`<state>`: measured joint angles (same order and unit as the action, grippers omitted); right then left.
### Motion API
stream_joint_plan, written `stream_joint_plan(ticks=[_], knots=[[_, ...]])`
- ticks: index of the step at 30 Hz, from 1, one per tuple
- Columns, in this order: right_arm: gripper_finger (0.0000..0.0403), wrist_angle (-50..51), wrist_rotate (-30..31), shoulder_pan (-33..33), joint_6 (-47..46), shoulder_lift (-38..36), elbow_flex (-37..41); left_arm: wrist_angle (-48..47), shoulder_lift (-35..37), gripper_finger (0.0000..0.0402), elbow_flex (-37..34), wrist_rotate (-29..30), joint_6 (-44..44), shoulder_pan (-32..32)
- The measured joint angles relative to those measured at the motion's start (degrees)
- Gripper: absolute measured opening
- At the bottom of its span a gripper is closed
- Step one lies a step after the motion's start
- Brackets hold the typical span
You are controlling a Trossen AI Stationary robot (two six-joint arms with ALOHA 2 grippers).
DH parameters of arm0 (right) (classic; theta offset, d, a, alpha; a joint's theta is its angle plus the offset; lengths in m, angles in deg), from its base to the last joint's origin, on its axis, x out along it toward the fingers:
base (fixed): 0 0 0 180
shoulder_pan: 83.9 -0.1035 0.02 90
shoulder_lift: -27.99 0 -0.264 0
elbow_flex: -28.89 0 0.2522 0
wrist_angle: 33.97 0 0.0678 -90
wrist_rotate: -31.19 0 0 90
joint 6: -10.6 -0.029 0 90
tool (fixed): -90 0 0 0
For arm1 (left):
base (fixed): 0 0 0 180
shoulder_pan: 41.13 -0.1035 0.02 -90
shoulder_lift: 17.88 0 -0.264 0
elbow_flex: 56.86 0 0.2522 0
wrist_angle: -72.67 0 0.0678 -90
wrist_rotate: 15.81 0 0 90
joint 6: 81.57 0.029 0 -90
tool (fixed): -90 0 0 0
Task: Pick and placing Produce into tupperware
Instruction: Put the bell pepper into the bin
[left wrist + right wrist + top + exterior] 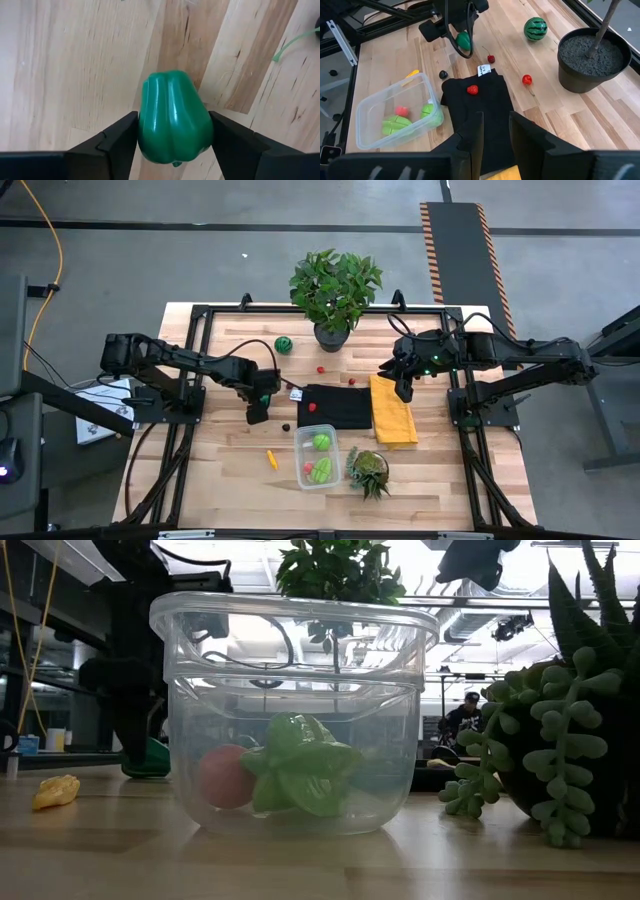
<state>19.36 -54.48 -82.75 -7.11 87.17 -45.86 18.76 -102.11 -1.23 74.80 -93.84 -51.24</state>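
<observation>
As my left gripper clamps a green toy pepper between its two fingers over the bare wood, the clear tupperware sits near the table's front edge, already holding green pieces and a small pink-red one. Just beside the container's left lies a yellow-orange stick; a spiky succulent stands at its right. Behind it spreads the black cloth, carrying a red strawberry-like piece and a small white tag whose print I cannot read. A dark berry and red cherries lie around the cloth, and a little watermelon rests near the potted plant. My right gripper hangs over the yellow cloth, fingers slightly apart, holding nothing.
</observation>
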Motion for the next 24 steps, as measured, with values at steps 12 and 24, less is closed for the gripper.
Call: stream_joint_plan(ticks=[12, 24], knots=[[0.0083, 0.00, 0.00, 0.02, -0.17, 0.00, 0.00, -3.86, 0.02, 0.0211, 2.60, -1.14, 0.29, 0.00], [0.0083, 0.02, 0.00, 0.02, -0.17, 0.00, 0.00, -9.60, 0.07, 0.0213, 9.12, -1.08, 0.58, 0.01]])
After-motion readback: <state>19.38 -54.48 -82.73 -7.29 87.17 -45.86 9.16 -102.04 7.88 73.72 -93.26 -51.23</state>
